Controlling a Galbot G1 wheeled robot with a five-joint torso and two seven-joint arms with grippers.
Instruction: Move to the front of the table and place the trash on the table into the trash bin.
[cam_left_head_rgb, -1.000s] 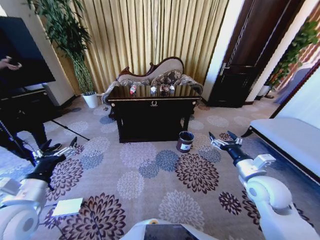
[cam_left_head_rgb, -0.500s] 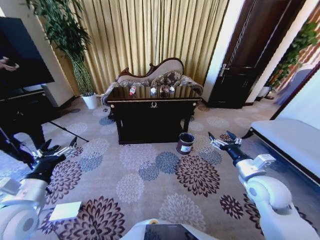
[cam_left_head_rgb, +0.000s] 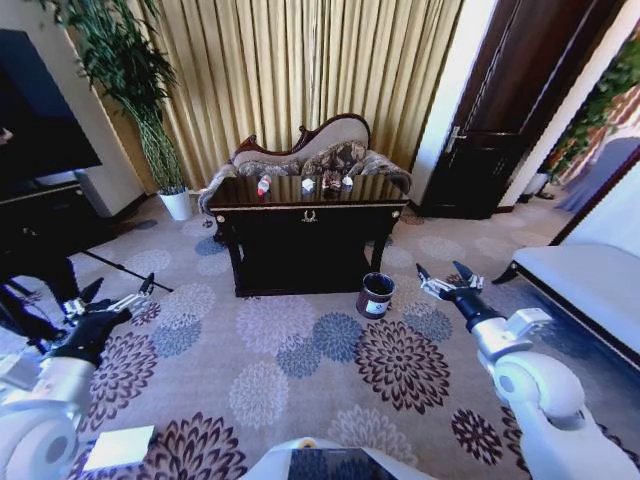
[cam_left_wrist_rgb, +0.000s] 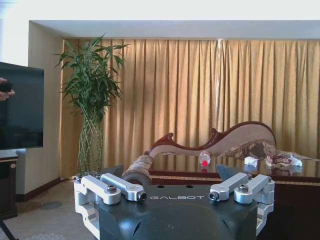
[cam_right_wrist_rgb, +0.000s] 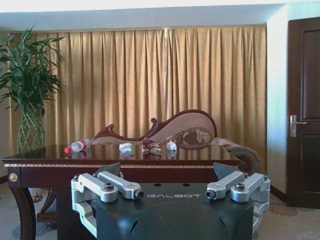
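Trash sits on top of the table (cam_left_head_rgb: 305, 215), well ahead of me: a bottle (cam_left_head_rgb: 264, 184), a white paper wad (cam_left_head_rgb: 307, 183) and a wrapper (cam_left_head_rgb: 329, 181). The bin (cam_left_head_rgb: 376, 295) stands on the carpet just beside the table's front right leg. My left gripper (cam_left_head_rgb: 108, 300) and right gripper (cam_left_head_rgb: 441, 281) point forward above table height, both wide open and empty. If I drive straight in, my base could knock the bin over (it is small and looks light).
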